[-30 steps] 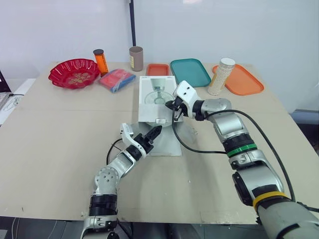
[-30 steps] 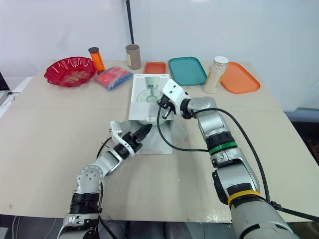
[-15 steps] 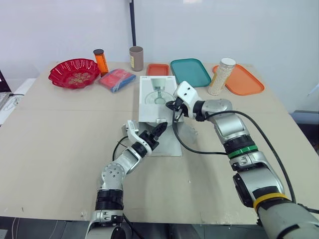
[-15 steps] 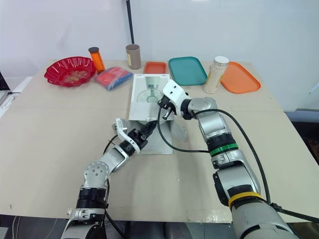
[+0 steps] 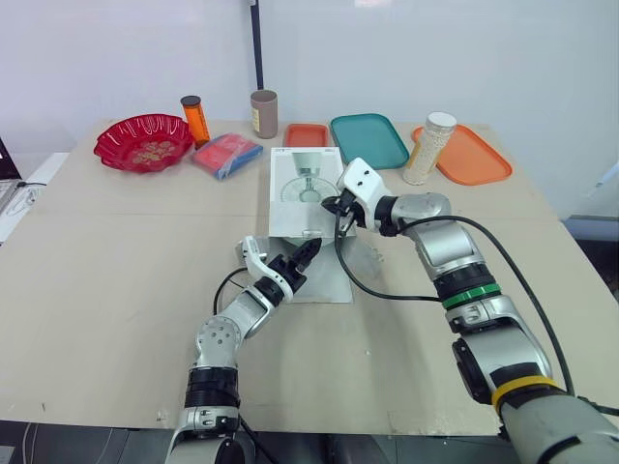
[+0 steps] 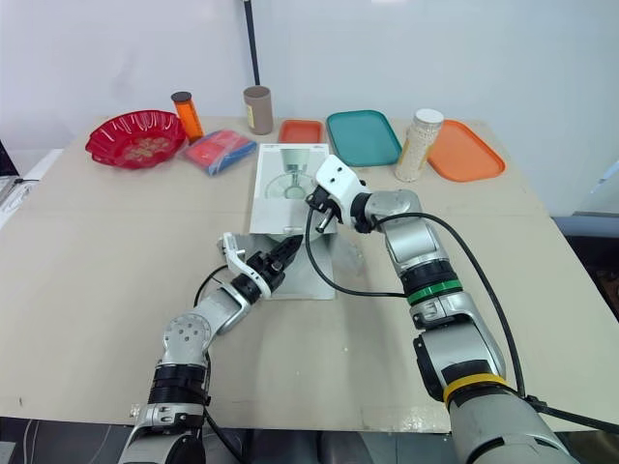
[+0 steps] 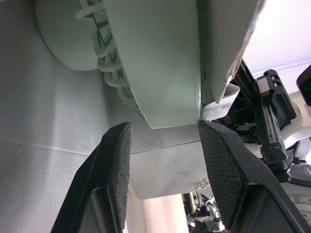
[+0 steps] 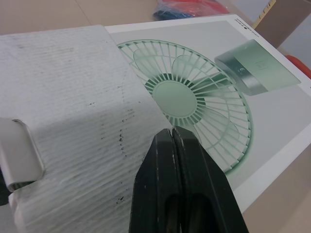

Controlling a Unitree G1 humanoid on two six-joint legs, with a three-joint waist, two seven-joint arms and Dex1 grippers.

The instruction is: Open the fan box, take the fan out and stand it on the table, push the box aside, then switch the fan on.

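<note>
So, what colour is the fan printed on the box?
The printed fan is pale mint green; clearest in the right wrist view.

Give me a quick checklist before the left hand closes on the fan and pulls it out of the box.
1. Box open: ok. The fan box lies flat, its flap folded down on the table toward the robot.
2. Left hand open: ok. Its fingers are apart at the box mouth.
3. Fan lined up: ok. The pale green edge of the fan sits just ahead of the gap, not yet between the pads.
4. Right hand bracing the box: cannot tell. It is shut at the box's right edge; whether it pinches cardboard is unclear.
5. Place to stand the fan: ok. There is bare table left of the box.
</note>
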